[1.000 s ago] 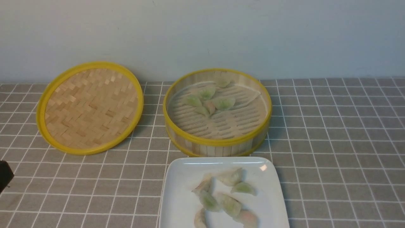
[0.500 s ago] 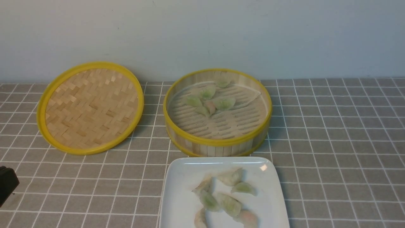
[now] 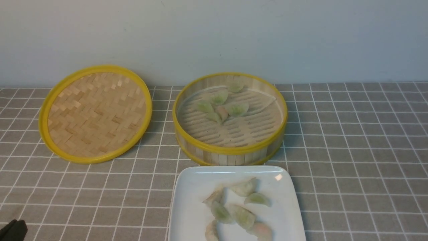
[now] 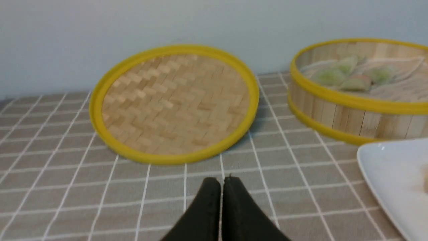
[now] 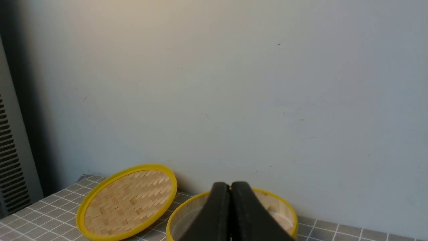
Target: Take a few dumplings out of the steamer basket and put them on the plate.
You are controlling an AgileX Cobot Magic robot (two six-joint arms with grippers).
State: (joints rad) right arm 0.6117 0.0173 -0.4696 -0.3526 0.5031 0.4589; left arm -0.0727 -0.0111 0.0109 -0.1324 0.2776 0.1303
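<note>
Worktop: grey with a white grid of lines, running back to a pale wall.
Steamer basket: upright and uncovered at twelve o'clock in the front view, near the wall.
Dumplings in basket: five green-filled ones, at twelve, toward eleven, toward ten, toward nine and just off the middle toward one. A pinkish dumpling lies among the nearer ones.
Plate: white, square, at six o'clock from the basket and just beside it; its near edge is cut off by the front view.
Dumplings on plate: seven in view. Three are green-filled, with whitish ones toward twelve, eleven and seven, and a pinkish one toward five.
Lid: woven, yellow-rimmed, at nine to ten o'clock from the basket, apart from it, tilted with its far side raised by the wall.
Left hand: fully closed, fingertips together, holding nothing; in the front view it shows only as a dark piece at the corner toward seven to eight o'clock, well apart from plate and basket.
Right hand: fully closed, nothing in its grip; out of the front view.
Side panel: grey, with dark slats, toward nine o'clock beyond the lid.
</note>
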